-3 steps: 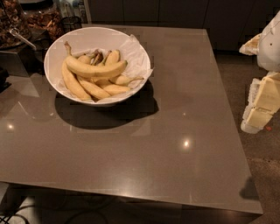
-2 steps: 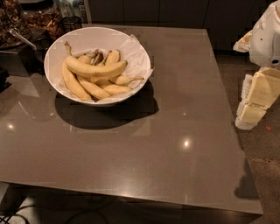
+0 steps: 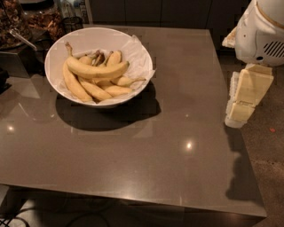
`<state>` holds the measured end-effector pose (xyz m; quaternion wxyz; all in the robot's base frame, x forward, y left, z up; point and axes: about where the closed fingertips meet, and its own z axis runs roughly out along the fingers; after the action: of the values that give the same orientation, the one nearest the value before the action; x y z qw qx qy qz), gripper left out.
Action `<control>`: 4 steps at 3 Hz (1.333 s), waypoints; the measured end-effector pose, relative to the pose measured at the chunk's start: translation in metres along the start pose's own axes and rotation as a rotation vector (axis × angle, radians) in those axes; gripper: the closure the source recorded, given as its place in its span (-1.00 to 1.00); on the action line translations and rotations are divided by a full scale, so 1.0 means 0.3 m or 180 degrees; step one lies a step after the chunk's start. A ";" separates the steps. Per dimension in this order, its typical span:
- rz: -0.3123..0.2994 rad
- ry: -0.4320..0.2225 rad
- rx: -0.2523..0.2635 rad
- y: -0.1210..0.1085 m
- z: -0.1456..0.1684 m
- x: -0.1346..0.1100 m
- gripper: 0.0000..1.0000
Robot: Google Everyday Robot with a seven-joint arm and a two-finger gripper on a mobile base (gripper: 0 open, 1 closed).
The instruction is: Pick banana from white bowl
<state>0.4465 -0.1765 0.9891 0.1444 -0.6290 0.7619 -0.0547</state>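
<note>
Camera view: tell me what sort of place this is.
Probably a kitchen or office snack area: the white bowl holding the banana on a glossy table, food containers at back left, dark cabinets behind. The gripper hangs beyond the table's right edge.

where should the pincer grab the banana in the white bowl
Grip the banana at its thick middle, from straight above: it lies across the top of the other bananas in the white bowl, midsection exposed, and the rim likely blocks side approaches. The pincer hangs by the table's right edge.
</note>
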 end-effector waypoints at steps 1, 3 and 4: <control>-0.0110 -0.0032 -0.0076 0.011 0.021 -0.140 -1.00; -0.0355 -0.0056 -0.0167 -0.031 0.036 -0.391 -1.00; -0.0356 -0.0117 -0.0094 -0.042 0.028 -0.407 -1.00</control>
<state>0.4811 -0.0592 1.0028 0.1457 -0.6736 0.7235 -0.0399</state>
